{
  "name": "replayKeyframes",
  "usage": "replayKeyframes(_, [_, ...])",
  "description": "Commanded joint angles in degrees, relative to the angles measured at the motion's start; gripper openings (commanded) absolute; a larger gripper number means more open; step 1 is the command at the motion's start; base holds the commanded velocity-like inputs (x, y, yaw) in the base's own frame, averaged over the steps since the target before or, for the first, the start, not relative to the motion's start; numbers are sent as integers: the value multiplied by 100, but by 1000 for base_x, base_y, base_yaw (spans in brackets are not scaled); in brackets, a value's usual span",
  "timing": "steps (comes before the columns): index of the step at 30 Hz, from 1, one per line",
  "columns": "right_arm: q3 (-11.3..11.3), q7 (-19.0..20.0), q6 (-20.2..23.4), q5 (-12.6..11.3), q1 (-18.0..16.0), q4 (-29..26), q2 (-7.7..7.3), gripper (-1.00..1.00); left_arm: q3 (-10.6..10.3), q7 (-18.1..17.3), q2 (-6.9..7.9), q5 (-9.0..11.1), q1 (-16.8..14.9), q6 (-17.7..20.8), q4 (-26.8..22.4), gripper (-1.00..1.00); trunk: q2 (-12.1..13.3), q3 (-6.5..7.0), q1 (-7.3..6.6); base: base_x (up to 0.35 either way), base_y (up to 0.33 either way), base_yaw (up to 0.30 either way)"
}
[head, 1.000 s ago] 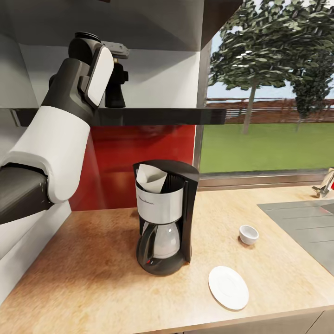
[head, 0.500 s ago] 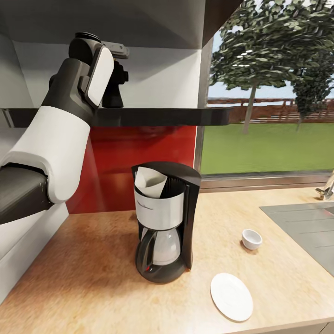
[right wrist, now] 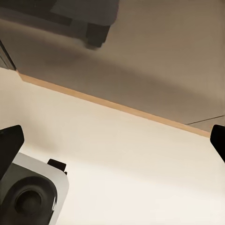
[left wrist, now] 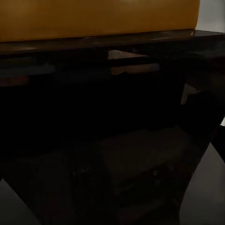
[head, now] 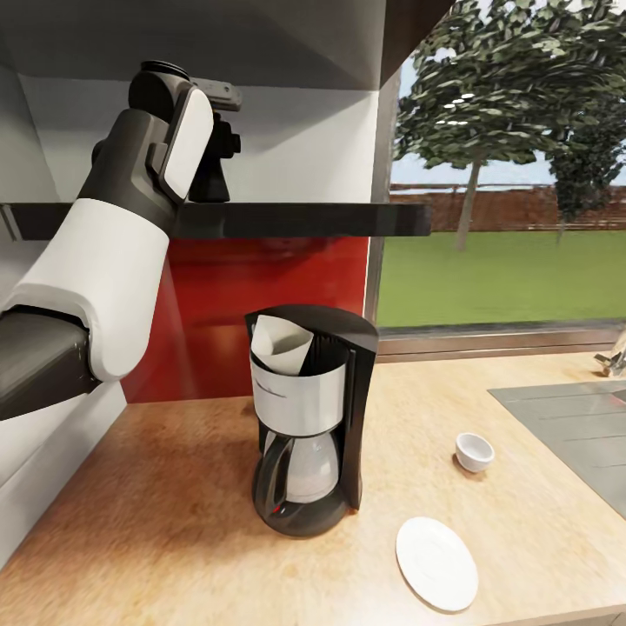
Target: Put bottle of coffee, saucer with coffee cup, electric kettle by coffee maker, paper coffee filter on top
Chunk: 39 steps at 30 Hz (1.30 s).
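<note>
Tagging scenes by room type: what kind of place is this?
Most likely a home kitchen, simulated. A wooden countertop carries a coffee maker, a cup and a saucer; a red backsplash runs under a dark shelf, and a window looks onto a lawn.

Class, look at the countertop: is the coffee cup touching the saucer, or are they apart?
Apart. The head view shows the coffee cup standing on bare countertop, with a clear strip of counter between it and the saucer.

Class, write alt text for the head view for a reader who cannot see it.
The robot's left arm reaches up to a dark shelf. Below, on a wooden countertop, stand a black-and-silver coffee maker holding a white paper filter, a small white cup and, apart, a white saucer.
</note>
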Motion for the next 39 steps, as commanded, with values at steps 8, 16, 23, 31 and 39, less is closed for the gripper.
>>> replayKeyframes(8, [2, -57, -2, 62, -2, -3, -1, 100, -5, 49, 2, 58, -6, 25, 4, -100, -7, -8, 1, 2, 0, 0])
replayKeyframes(16, [2, -53, -2, 61, -1, -3, 1, 100, 11, 48, 9, 64, -6, 25, -3, -100, -7, -8, 1, 0, 0, 0])
replayKeyframes(23, [2, -55, -2, 62, 1, -3, -1, 100, 10, 48, 9, 66, -6, 25, -5, -100, -7, -8, 1, 0, 0, 0])
replayKeyframes(31, [2, -55, -2, 64, -2, -3, 0, 100, 13, 48, 4, 60, -6, 25, -4, -100, 114, 45, -65, 0, 0, 0])
replayKeyframes(39, [2, -55, -2, 62, -2, -3, 1, 100, 15, 48, 7, 58, -6, 25, -3, -100, 314, 135, -174, 0, 0, 0])
